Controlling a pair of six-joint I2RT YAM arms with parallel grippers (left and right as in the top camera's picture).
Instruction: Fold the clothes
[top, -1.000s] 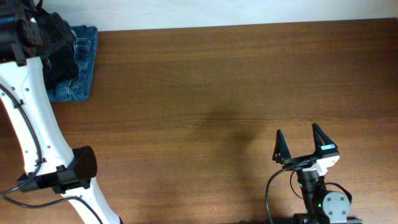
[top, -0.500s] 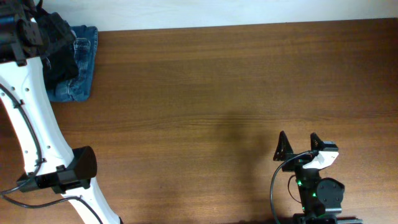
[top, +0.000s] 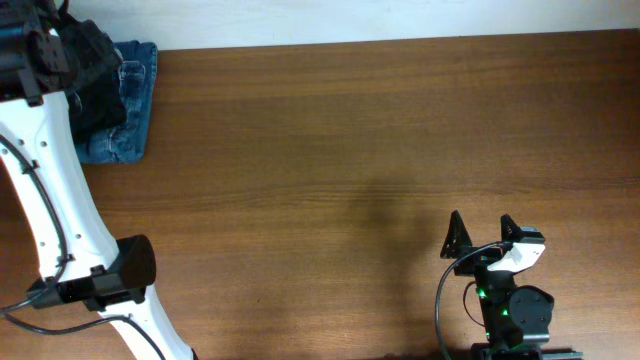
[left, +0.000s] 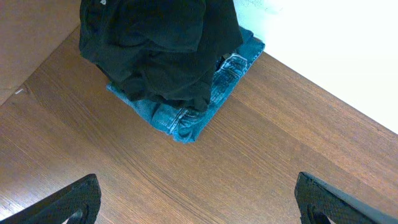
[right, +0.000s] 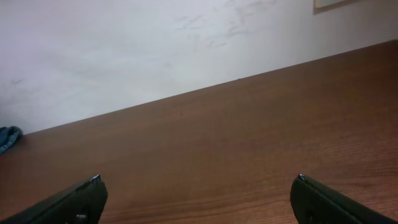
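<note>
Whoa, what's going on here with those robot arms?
Nothing is being held right now. The left arm hovers with its jaws wide open over a crumpled dark T-shirt that lies on top of blue jeans at the far left corner of the table. The right arm sits at the near edge, jaws open too, over bare wood. The jeans are already folded.

1. You're looking at a brown wood-grain tabletop (top: 300, 150) that fills nearly the whole overhead view.
2. Along its far edge you see a plain white wall (right: 155, 43), faintly scuffed.
3. Light falls evenly on it, and a soft shadow (top: 375, 205) lies right of the tabletop's middle.
</note>
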